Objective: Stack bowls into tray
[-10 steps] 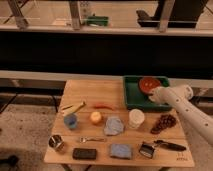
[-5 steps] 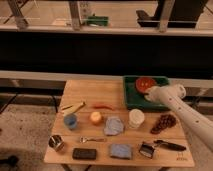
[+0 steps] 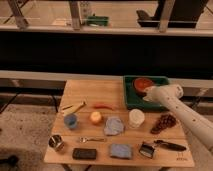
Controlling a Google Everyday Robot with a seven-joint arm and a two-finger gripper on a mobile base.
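the orange-red bowl [image 3: 143, 83] sits in the green tray [image 3: 131, 100] at the table's [image 3: 100, 97] far right. the gripper [image 3: 147, 92] has slid left to the bowl's near edge; its fingers' spread cannot be told.

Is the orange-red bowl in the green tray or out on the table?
In. The orange-red bowl sits inside the green tray, its walls around it; the gripper is at its near edge.
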